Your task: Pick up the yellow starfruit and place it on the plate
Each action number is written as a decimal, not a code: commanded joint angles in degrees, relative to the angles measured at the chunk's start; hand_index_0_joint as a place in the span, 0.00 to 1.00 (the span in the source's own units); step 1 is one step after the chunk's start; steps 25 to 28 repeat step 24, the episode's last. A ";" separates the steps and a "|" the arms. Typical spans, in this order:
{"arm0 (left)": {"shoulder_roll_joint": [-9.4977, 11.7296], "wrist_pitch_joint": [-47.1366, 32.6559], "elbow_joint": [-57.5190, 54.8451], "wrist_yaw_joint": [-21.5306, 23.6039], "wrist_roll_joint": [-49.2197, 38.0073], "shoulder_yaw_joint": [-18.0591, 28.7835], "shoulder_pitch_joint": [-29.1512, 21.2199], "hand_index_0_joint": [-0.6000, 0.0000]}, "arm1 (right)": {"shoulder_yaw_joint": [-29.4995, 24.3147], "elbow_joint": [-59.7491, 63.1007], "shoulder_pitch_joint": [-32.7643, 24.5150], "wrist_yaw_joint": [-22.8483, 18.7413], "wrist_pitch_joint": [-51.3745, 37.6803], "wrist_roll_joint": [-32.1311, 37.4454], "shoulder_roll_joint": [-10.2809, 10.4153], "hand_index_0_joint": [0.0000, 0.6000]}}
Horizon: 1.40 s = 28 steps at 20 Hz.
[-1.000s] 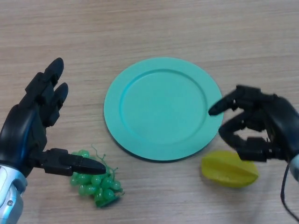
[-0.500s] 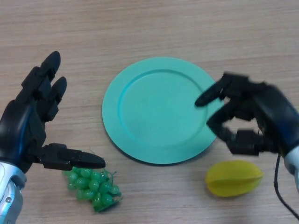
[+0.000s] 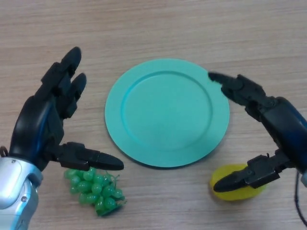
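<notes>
The yellow starfruit (image 3: 236,192) lies on the wooden table at the lower right, just off the rim of the teal plate (image 3: 167,111). My right hand (image 3: 278,125) hovers over it, open wide: its fingers (image 3: 235,87) reach along the plate's right rim and its thumb (image 3: 244,178) covers the starfruit's top. My left hand (image 3: 41,125) is open at the left, fingers straight and pointing up, thumb stretched right above the grapes.
A bunch of green grapes (image 3: 96,189) lies at the lower left, partly under my left thumb (image 3: 91,159). The wooden table (image 3: 158,28) runs on behind the plate.
My right hand has opened from a curled pose, fingers spreading toward the plate's rim and thumb dropping over the starfruit. My left hand shifted slightly right and up.
</notes>
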 commanded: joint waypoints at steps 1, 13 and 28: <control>2.16 -6.47 -4.71 2.24 1.41 3.71 -3.38 1.00 | -1.02 -2.76 -2.41 -3.85 -7.59 4.82 0.01 0.00; 1.59 -10.54 -8.11 4.14 5.45 3.70 -2.81 1.00 | -2.67 -2.18 -3.62 -11.24 -3.92 15.23 0.15 0.00; 1.03 -14.75 -2.02 5.75 6.95 0.56 -5.74 1.00 | -3.09 6.82 -2.43 -12.83 -15.05 13.55 0.27 0.00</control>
